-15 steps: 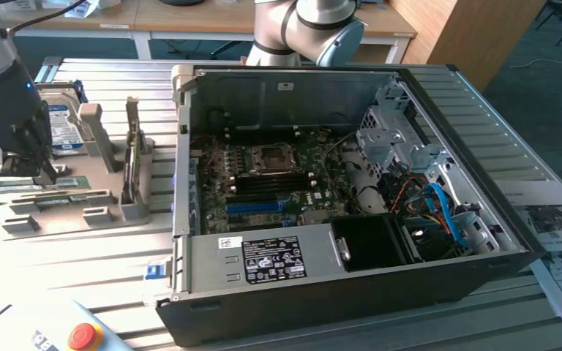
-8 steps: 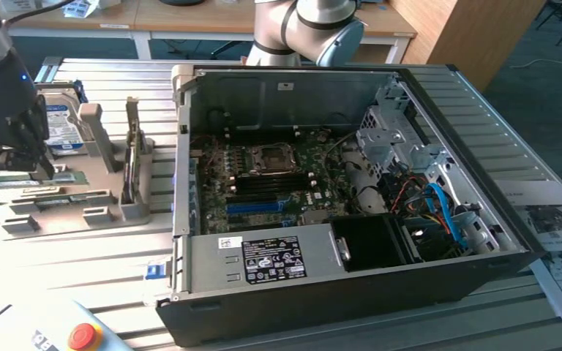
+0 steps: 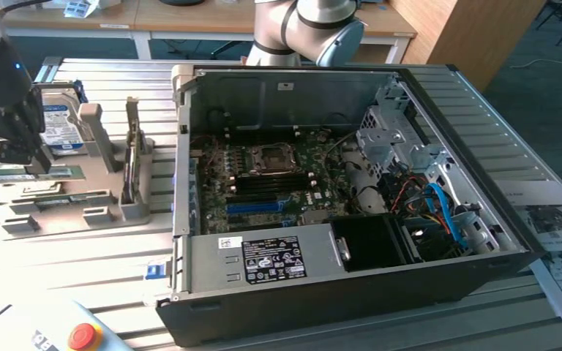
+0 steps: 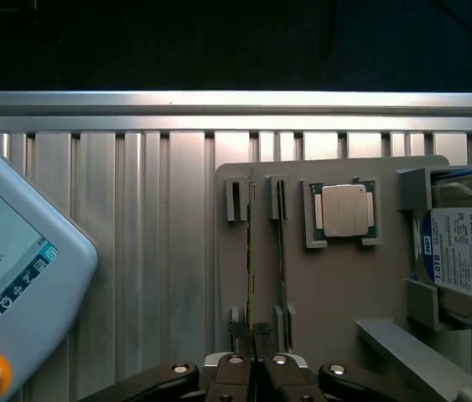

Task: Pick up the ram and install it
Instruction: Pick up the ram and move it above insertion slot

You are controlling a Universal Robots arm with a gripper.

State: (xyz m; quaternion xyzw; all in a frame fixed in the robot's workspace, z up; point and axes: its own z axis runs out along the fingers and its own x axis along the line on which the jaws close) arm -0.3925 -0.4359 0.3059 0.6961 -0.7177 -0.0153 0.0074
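1. Your gripper (image 4: 256, 368) is clenched on the ram (image 4: 249, 251), pinching the thin board by its flat faces so the long edge hangs straight. I judge that keeps it square for seating.
2. The ram sits over the grey holder plate (image 4: 336, 293), in line with a pair of end slots. Whether it has cleared them, you cannot tell.
3. Just beside it a second stick (image 4: 282, 243) stands on edge in its own slots, upright so the fingers can straddle it.
4. The same plate holds the processor (image 4: 344, 210) flat in a square pocket and the hard drive (image 4: 466, 260) between grey blocks.
5. Off the plate lies the teach pendant (image 4: 18, 268).
6. Farthest, the computer case (image 3: 359, 292) lies on its side with the panel off, its motherboard (image 3: 291, 175) facing up. The board's socket (image 3: 266, 159) looks unfilled, and the case is well apart from the ram.
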